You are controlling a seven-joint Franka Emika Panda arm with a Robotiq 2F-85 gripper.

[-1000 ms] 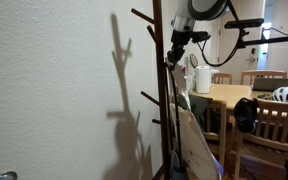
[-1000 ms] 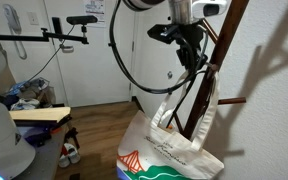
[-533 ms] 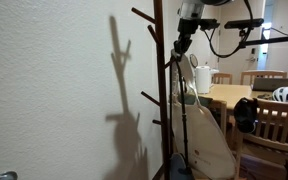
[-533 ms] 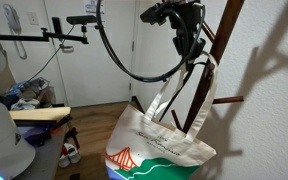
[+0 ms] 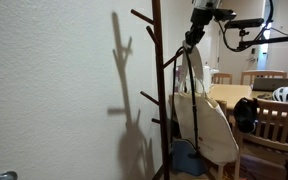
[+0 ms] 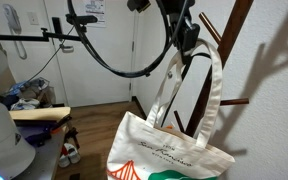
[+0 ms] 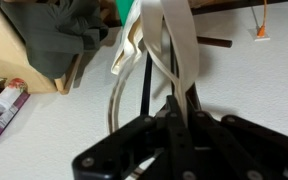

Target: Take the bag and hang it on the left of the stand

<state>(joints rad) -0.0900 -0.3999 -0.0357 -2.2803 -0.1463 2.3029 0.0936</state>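
Note:
My gripper [image 5: 193,35] is shut on the long handles of the cream canvas bag [image 5: 210,122] and holds it up in the air beside the dark brown wooden stand [image 5: 158,90]. The gripper shows in the exterior view from the room side too [image 6: 187,36], with the bag [image 6: 169,150] hanging below it, print and dark text facing the camera, and the stand [image 6: 232,40] just behind. In the wrist view the closed fingers [image 7: 174,105] pinch the cream straps [image 7: 174,45]. The handles are near an upper peg [image 5: 174,60]; I cannot tell whether they touch it.
A white wall is close behind the stand. A wooden table [image 5: 239,95] with light chairs [image 5: 274,125] stands beyond the bag. A dark garment [image 7: 69,35] lies below in the wrist view. A white door [image 6: 94,60] and clutter on the floor [image 6: 69,150] are in the room.
My gripper has risen and shifted away from the stand's trunk, lifting the bag higher. The bag's body has swung out and hangs more freely.

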